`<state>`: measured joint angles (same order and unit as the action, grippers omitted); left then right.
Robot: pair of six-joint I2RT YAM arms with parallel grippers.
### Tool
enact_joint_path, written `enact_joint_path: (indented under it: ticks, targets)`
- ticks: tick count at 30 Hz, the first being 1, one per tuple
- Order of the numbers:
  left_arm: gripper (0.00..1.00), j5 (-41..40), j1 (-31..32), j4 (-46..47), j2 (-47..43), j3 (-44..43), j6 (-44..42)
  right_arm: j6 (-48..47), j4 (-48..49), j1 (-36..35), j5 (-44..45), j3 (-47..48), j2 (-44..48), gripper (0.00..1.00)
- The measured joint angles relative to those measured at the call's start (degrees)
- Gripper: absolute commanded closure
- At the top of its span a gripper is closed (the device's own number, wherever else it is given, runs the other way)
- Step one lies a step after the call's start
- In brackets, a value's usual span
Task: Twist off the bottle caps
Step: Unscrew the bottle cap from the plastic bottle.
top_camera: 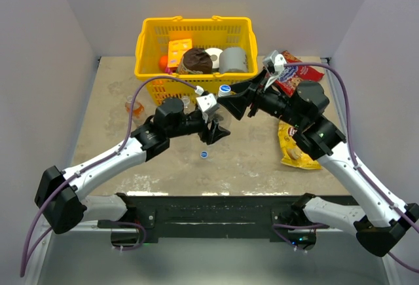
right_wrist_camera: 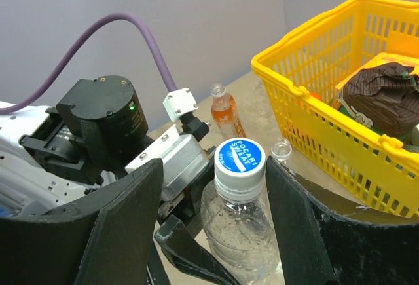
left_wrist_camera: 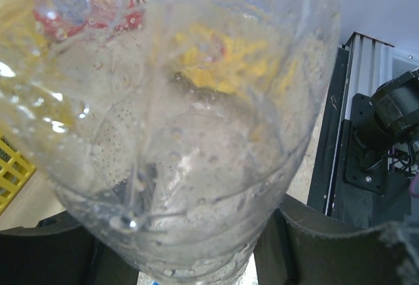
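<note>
Clear plastic bottle (right_wrist_camera: 237,229): upright, clamped around its body by the left gripper (top_camera: 216,128).
Blue-faced white screw cap (right_wrist_camera: 240,159): on that bottle's neck.
Right gripper (right_wrist_camera: 215,167): fingers spread either side of the cap, gaps showing.
Loose blue cap (top_camera: 204,154): lying on the beige tabletop (top_camera: 262,160), near the held bottle.

The surface (top_camera: 255,167) is a tan, mottled slab, worn paler along its near edge. A yellow basket (top_camera: 196,21) stands at the far middle. To the right of the basket lies a red packet (top_camera: 300,75) at the far right, and nearer, along the right side, a yellow bag (top_camera: 292,149) lies flat. A lone blue-faced cap (top_camera: 204,154) lies near the middle, apart from everything else. Left of the basket stands an orange bottle (top_camera: 133,107), upright. A clear bottle (right_wrist_camera: 281,148) shows only its open neck, just beside the basket's near wall.
</note>
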<state>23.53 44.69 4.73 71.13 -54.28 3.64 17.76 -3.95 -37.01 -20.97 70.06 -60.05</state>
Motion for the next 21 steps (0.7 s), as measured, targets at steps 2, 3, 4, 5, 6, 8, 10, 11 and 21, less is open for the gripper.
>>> enact_joint_path:
  ticks: [2,3,4,5,6,8,10,11,21]
  targets:
    - [0.77,0.0,0.0,-0.15,0.42,-0.15,0.02,0.0,0.0,0.0,0.02,0.02,0.0,0.34]
    - [0.77,0.0,0.0,-0.15,0.55,-0.28,0.04,0.0,0.02,0.0,0.04,0.02,0.0,0.34]
    - [0.77,0.0,0.0,-0.2,0.59,-0.37,0.07,0.0,0.04,0.0,0.02,0.02,0.0,0.34]
    - [0.77,0.0,0.0,-0.2,0.66,-0.46,0.07,0.0,0.07,0.0,0.04,0.02,0.0,0.35]
    - [0.77,0.0,0.0,-0.2,0.76,-0.57,0.04,0.0,0.07,0.0,0.02,0.02,0.0,0.35]
    - [0.77,0.0,0.0,-0.17,0.98,-0.72,0.04,0.0,0.07,0.02,0.02,0.09,0.0,0.36]
    - [0.77,0.02,0.0,-0.17,1.11,-0.85,0.04,0.02,0.07,0.09,0.0,0.09,0.0,0.36]
    - [0.77,0.02,0.0,-0.2,1.16,-0.9,0.04,0.07,0.09,0.13,-0.04,0.09,-0.04,0.36]
    - [0.78,0.04,-0.02,-0.26,1.2,-0.92,0.04,0.37,1.05,0.31,-0.79,0.11,-0.76,0.4]
